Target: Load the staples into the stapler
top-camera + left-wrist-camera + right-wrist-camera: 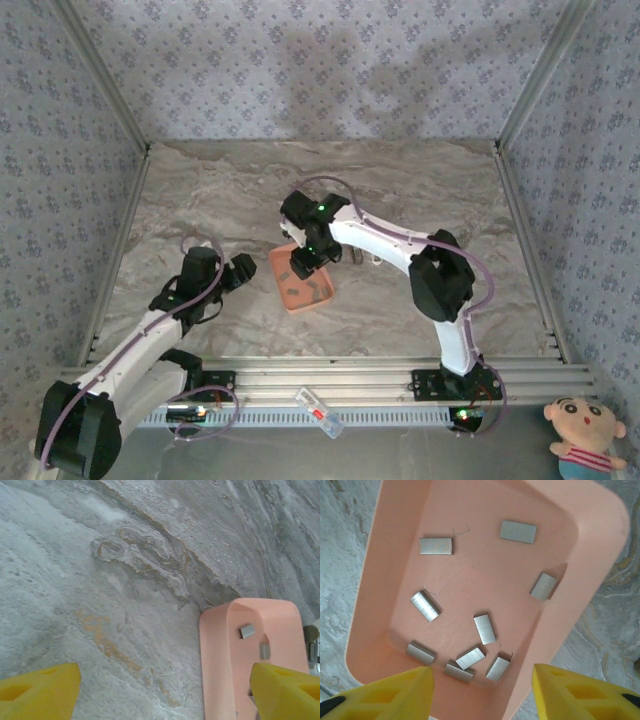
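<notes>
Hovering spread and empty over the tray [395, 540], the right end effector [482, 692] sat above one end wall. Staples [484, 628] lay loose inside, several crowding that wall, two near the opposite end. The left end effector [165, 692], spread wide and empty, hung over bare bench [100, 580] just beside the tray's corner, with open marble around it.

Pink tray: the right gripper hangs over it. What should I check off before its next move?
1. Staples lying loose in the pink tray: ok.
2. Right gripper above the tray, jaws open, empty: ok.
3. One strip isolated beneath it: not ok, three lie bunched together.
4. Left gripper open, empty, beside the tray: ok.
5. Stapler opened for loading: cannot tell.
</notes>
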Controlling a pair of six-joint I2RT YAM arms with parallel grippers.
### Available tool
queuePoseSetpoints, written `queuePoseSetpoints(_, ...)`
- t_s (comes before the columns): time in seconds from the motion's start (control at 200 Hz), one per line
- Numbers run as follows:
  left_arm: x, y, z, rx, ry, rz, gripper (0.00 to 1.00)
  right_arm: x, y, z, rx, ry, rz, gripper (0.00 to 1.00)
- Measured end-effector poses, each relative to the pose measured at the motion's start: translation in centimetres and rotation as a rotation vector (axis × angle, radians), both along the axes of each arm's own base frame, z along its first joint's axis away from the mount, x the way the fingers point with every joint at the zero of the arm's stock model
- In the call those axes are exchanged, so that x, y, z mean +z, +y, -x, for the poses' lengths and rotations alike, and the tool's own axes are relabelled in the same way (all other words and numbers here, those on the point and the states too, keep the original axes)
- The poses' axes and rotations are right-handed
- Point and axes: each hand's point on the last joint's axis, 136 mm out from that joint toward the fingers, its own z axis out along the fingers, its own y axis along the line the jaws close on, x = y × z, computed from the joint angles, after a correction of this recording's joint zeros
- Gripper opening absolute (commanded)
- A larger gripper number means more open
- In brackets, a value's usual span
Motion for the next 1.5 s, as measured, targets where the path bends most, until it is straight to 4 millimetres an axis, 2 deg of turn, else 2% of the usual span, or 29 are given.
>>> queuePoseSetpoints(0.21,0.0,0.7,-0.2,0.027,0.0,-0.004,0.88,-1.9,0.4,0.1,0.044,0.037,0.061,0.51)
queuePoseSetpoints(0.54,-0.7,1.5,0.1,0.052,0.008,-0.011,0.89,-2.6,2.3,0.9,0.097,0.058,0.081,0.5)
queuePoseSetpoints(0.825,-1.0,1.6,0.2,0.056,0.016,-0.011,0.89,-5.1,1.5,1.8,0.104,0.111,0.173,0.46)
queuePoseSetpoints(1.174,-1.1,1.8,0.1,0.067,0.016,-0.01,0.89,-6.7,1.1,1.6,0.073,0.119,0.214,0.4)
queuePoseSetpoints(1.499,-1.1,1.8,0.1,0.067,0.016,-0.01,0.89,-7.2,1.1,0.7,0.032,0.095,0.22,0.37)
